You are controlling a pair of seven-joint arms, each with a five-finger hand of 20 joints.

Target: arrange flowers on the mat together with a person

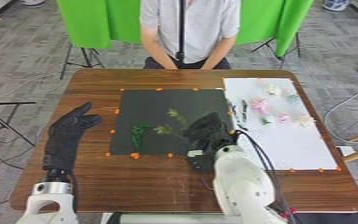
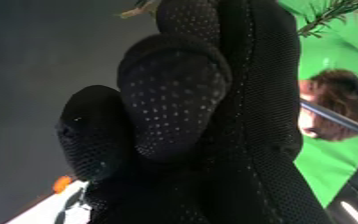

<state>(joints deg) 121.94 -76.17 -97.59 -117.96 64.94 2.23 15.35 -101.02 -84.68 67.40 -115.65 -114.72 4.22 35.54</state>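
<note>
In the head view, my right hand (image 1: 209,131) is above the right part of the dark mat (image 1: 158,102), its fingers curled. Beside it, leafy sprigs (image 1: 165,129) show over the mat's middle, and a dark green plant (image 1: 140,135) lies farther left. My left hand (image 1: 67,132) is over the table left of the mat, fingers relaxed and holding nothing. In the right wrist view, my right hand (image 2: 180,100) is closed round a green sprig (image 2: 328,17), which emerges on both sides of the fingers; its middle is hidden by the glove.
A white sheet (image 1: 286,145) right of the mat holds pink and pale flowers (image 1: 261,106) and several dark green stems (image 1: 244,111). Orange bits mark the mat's edges. A person (image 1: 190,35) sits across the brown table (image 1: 122,185), forearms lowered at its far edge.
</note>
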